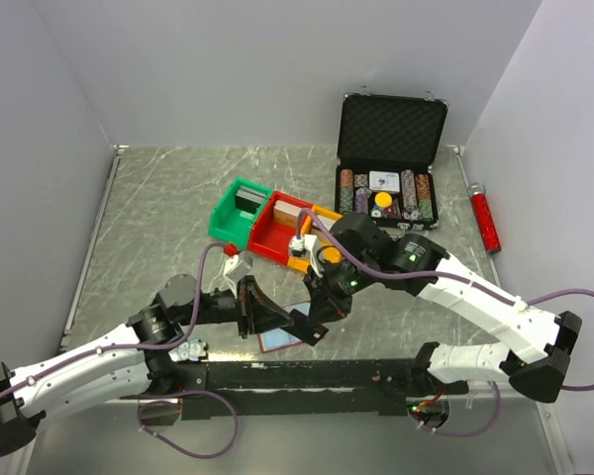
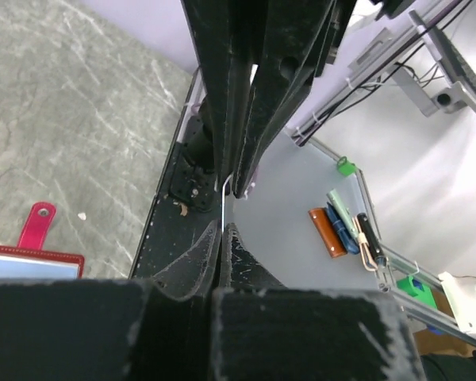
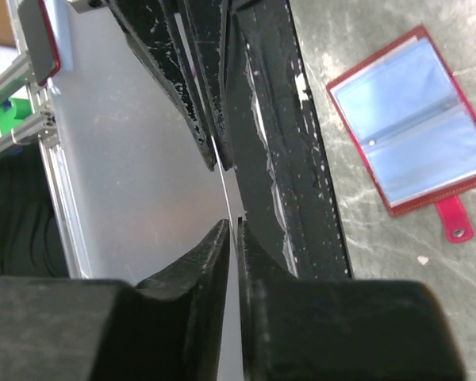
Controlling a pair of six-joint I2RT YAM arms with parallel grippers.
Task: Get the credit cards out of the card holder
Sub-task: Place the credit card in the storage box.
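Note:
The card holder [image 3: 412, 127] lies open and flat on the table, its clear pockets showing pale blue cards and its red strap tab [image 3: 458, 228] pointing outward. It also shows in the left wrist view [image 2: 32, 258] and under the arms in the top view [image 1: 275, 341]. My left gripper [image 2: 222, 230] and right gripper [image 3: 236, 226] meet tip to tip above the table. Both are shut on one thin credit card, seen edge-on as a pale line [image 2: 222, 202] [image 3: 226, 178]. In the top view the left gripper [image 1: 267, 315] faces the right gripper [image 1: 312, 325].
A green bin [image 1: 240, 210], a red bin [image 1: 280, 228] and an orange piece [image 1: 329, 255] stand behind the arms. An open black chip case [image 1: 388, 163] is at the back right. A red tube [image 1: 485, 220] lies by the right wall. The black base rail [image 1: 307, 374] runs along the table's near edge.

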